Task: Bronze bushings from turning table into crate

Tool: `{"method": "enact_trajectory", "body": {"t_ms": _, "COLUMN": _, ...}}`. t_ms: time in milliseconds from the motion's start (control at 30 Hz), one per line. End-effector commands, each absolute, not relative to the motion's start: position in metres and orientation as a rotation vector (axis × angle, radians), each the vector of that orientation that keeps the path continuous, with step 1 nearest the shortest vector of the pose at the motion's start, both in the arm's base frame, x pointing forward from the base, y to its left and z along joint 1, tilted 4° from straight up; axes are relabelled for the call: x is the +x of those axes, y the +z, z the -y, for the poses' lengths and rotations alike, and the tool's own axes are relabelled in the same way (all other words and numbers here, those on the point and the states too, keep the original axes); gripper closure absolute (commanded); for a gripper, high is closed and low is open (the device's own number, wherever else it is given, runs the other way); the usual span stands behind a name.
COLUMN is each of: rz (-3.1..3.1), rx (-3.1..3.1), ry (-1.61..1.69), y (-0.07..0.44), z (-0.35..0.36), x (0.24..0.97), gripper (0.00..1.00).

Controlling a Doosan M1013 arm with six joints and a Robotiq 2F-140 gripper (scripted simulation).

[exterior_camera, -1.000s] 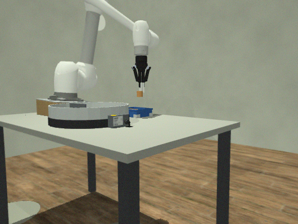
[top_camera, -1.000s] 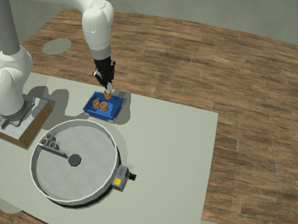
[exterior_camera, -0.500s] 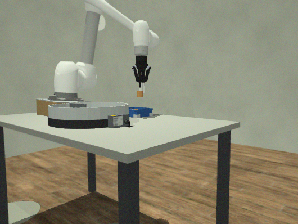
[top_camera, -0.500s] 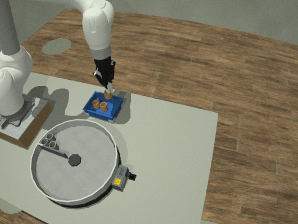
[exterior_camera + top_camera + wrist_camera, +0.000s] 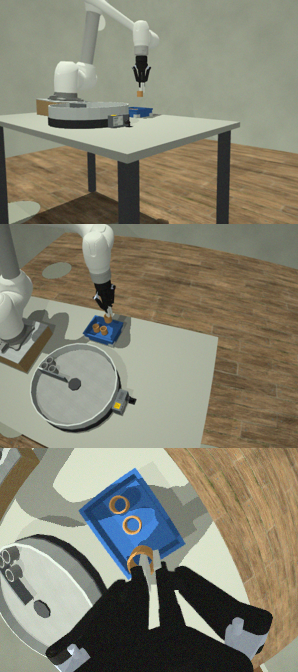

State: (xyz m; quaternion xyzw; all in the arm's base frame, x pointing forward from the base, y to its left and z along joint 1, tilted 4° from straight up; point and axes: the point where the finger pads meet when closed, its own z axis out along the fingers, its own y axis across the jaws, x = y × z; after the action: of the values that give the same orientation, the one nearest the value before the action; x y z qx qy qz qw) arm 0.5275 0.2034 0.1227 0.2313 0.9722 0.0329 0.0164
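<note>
one claw (image 5: 109,313) (image 5: 141,89) (image 5: 151,560) pointing down above the blue crate (image 5: 103,339) (image 5: 142,112) (image 5: 105,547), pinched on a bronze bushing (image 5: 108,319) (image 5: 140,94) (image 5: 134,559)

Yellow warning triangle sign on the grey motor box (image 5: 121,399) (image 5: 118,121)

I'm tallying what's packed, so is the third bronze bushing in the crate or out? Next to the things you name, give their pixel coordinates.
Out: the bushing (image 5: 108,318) (image 5: 140,94) (image 5: 134,559) hangs from the jaws, above the crate's rim (image 5: 87,334) (image 5: 149,108) (image 5: 90,521) in the exterior view.
</note>
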Motion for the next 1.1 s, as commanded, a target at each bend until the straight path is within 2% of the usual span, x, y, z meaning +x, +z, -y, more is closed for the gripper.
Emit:
{"method": "enact_trajectory", "body": {"t_ms": 0, "rz": -3.026, "rx": 0.72, "ry": 0.093, "y": 0.123, "z": -0.203, "x": 0.528, "gripper": 1.0}}
{"method": "enact_trajectory", "body": {"t_ms": 167, "rz": -3.026, "rx": 0.72, "ry": 0.093, "y": 0.116, "z": -0.203, "x": 0.528, "gripper": 1.0}}
{"method": "enact_trajectory", "body": {"t_ms": 667, "rz": -3.026, "rx": 0.72, "ry": 0.093, "y": 0.053, "z": -0.208, "x": 0.531, "gripper": 1.0}}
{"method": "enact_trajectory", "body": {"t_ms": 1067, "rz": -3.026, "rx": 0.72, "ry": 0.093, "y": 0.05, "z": -0.208, "x": 0.531, "gripper": 1.0}}
